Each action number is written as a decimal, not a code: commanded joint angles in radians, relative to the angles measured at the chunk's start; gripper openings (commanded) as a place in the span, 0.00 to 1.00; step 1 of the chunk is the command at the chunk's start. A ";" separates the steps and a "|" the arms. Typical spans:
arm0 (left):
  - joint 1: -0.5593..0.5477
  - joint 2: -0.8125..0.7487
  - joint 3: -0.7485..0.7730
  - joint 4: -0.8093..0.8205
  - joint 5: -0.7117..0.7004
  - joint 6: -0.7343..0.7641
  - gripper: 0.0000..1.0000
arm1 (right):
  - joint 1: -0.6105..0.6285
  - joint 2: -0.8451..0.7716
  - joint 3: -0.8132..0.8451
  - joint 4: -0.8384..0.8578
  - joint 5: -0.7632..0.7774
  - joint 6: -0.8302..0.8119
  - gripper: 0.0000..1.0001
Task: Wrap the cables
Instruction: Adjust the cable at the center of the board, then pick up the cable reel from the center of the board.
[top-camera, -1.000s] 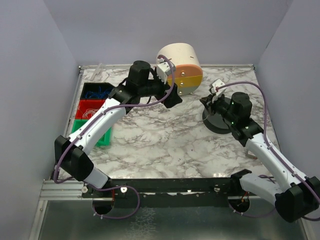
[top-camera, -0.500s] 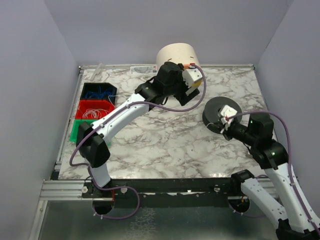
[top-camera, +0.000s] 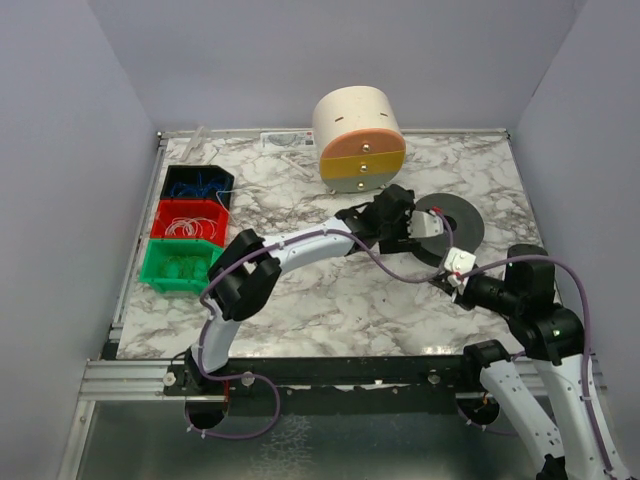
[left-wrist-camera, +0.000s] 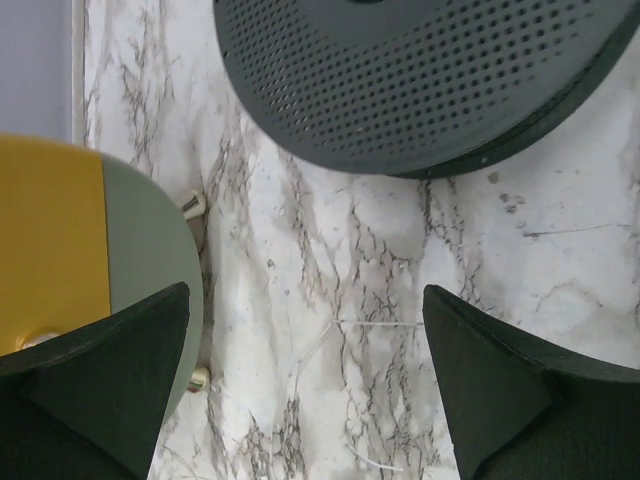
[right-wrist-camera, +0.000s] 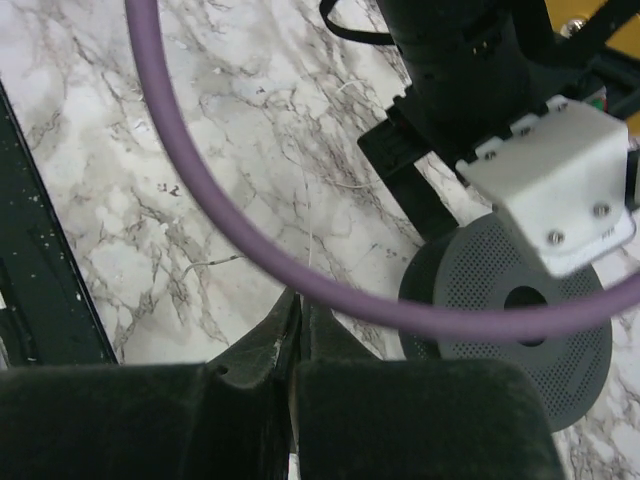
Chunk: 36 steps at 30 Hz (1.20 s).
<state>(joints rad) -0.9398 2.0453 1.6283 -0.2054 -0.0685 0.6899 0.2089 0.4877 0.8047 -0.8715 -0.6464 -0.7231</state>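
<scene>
Here left hand (left-wrist-camera: 305, 300) spread wide over cable (left-wrist-camera: 375, 323); right hand (right-wrist-camera: 297, 300) pinched shut on it

Drum (top-camera: 358, 125) behind spool (top-camera: 462, 222); bins (top-camera: 195, 215) far left; cables (left-wrist-camera: 375, 323) beside spool.

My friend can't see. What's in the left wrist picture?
The left gripper is open above the marble table, with a hair-thin pale cable lying below the gap between its fingers. A dark grey perforated spool fills the top, and a yellow and green drum sits at the left.
</scene>
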 joint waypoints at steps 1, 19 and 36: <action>-0.060 0.034 0.051 0.040 -0.015 0.113 0.99 | -0.012 -0.008 0.006 -0.084 -0.099 -0.061 0.01; -0.155 0.205 0.115 0.055 -0.067 0.196 0.99 | -0.030 -0.042 -0.016 -0.075 -0.150 -0.059 0.01; -0.210 0.305 0.130 0.190 -0.188 0.219 0.66 | -0.031 -0.054 -0.018 -0.068 -0.159 -0.051 0.01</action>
<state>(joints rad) -1.1061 2.2978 1.7443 -0.0444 -0.1715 0.8768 0.1745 0.4454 0.7856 -0.9890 -0.7341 -0.7753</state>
